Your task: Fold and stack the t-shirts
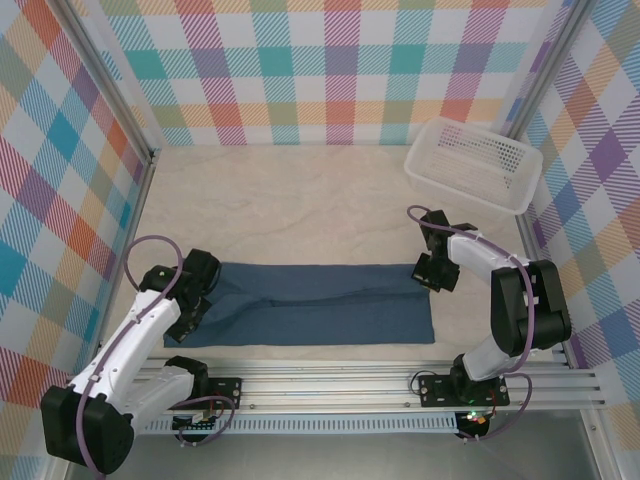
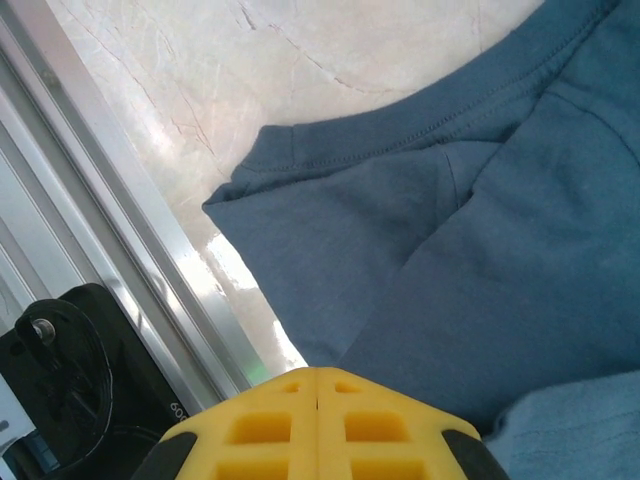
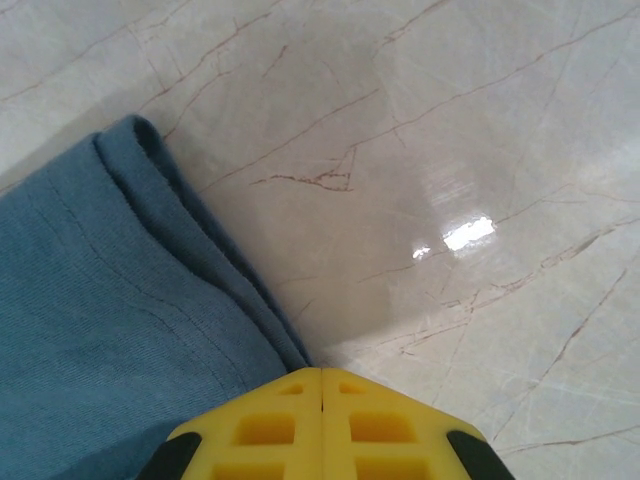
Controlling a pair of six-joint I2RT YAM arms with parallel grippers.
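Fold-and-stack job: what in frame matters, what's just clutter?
Job:
- t-shirt, lying as a long strip
- left gripper and right gripper, one at each end of it

Lying about:
- basket, far right corner, apart from the t-shirt

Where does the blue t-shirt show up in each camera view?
Top external: t-shirt, a long strip along the near edge.
Left wrist: t-shirt across the right, sleeve pointing left.
Right wrist: t-shirt at lower left, rolled edge.
Shared landmark: pale marbled tabletop.
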